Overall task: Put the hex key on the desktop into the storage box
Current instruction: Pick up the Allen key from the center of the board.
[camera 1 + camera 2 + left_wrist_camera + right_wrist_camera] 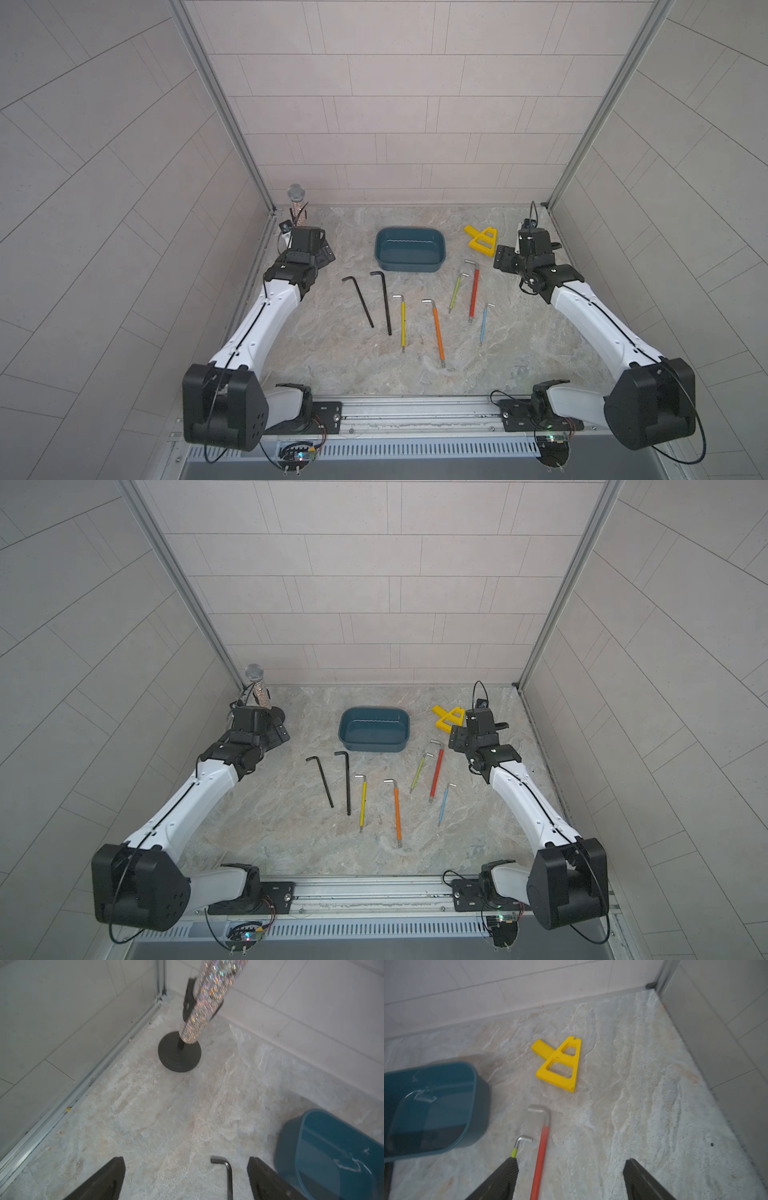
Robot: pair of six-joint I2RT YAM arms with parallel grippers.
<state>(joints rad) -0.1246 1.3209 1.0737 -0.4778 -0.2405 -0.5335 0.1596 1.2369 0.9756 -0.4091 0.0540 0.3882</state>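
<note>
Several hex keys lie on the desktop [332,353] in front of the empty teal storage box [410,249]: two black ones [358,301] [385,301], a yellow [402,324], an orange [437,332], a lime [455,293], a red [473,293] and a blue one [484,324]. My left gripper [186,1160] hovers open at the back left, with a black key's bend [227,1167] on the desktop between its fingers. My right gripper [571,1161] is open over the red key [540,1157], which lies untouched between its fingers beside the lime key [519,1145].
A glittery microphone on a round black stand [179,1051] is in the back left corner, close to my left gripper [326,253]. A yellow plastic frame [558,1064] lies right of the box, beyond my right gripper [505,257]. Tiled walls close three sides.
</note>
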